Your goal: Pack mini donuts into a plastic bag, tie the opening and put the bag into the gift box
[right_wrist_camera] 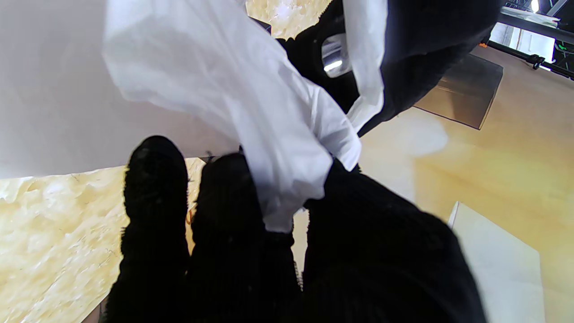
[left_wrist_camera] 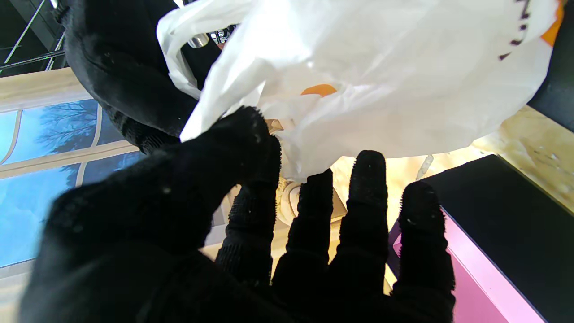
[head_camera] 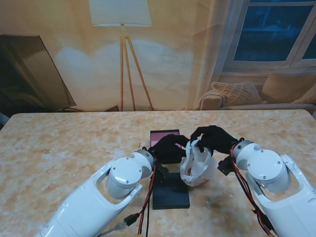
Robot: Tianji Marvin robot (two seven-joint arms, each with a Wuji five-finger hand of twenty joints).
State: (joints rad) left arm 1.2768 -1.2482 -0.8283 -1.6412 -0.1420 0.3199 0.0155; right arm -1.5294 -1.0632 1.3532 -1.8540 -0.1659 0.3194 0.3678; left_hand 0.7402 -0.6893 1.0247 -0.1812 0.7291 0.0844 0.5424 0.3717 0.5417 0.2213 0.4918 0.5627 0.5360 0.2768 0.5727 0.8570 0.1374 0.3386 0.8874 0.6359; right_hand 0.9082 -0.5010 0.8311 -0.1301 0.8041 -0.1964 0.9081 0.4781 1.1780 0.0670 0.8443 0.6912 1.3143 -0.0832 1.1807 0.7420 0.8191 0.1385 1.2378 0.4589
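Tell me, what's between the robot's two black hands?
The white bag: in the stand view its top is pinched between the left hand and right hand.

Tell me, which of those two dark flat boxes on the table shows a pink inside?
The farther one, the gift box behind the left hand, shows a pink inside. The nearer piece, the lid, is plain black on top, beside the white plastic bag.

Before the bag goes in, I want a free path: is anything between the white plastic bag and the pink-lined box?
Partly. The left hand gripping the white plastic bag hangs over the near part of the pink-lined black gift box. The right hand holds the bag's other handle. The flat black lid lies nearer me, aside.
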